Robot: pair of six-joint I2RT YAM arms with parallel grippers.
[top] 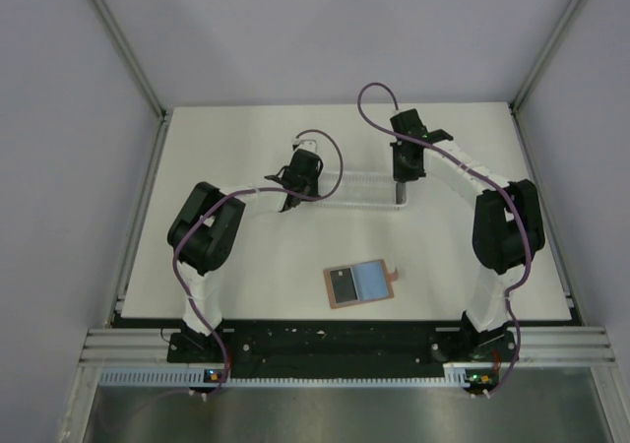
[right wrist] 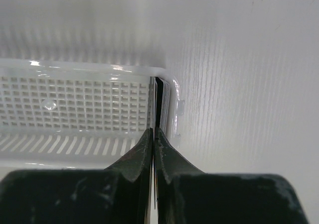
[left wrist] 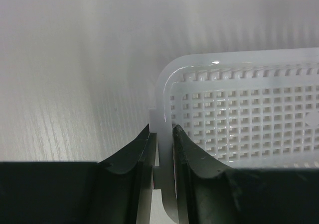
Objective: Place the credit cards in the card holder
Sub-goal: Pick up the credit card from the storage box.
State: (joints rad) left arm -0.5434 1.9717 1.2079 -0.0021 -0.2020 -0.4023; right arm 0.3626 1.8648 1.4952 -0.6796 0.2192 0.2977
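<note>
Grey panel walls [top: 59, 118] and slim metal corner posts [top: 123, 39] close in a white table [top: 246, 276], whose faint grain shows in both wrist views. Between the two sets of jaws a white gridded tray [top: 359, 182] lies lengthwise. The left jaws pinch the tray's rounded end wall, one finger outside it and one inside. The right jaws are pressed together at the opposite end on a thin dark sliver seen edge-on, the credit cards [right wrist: 159, 102], which stand upright just inside that end wall. Well apart from both sets of jaws, nearer the arm bases, the card holder [top: 359, 285] lies open and flat, a dark panel and a pale blue panel facing up.

Whether the right jaws hold one card or both cannot be told, as only layered edges show. From above, the translucent tray nearly melts into the table, and the arms partly cover both its ends. Each wrist view cuts the tray off at the picture's side.
</note>
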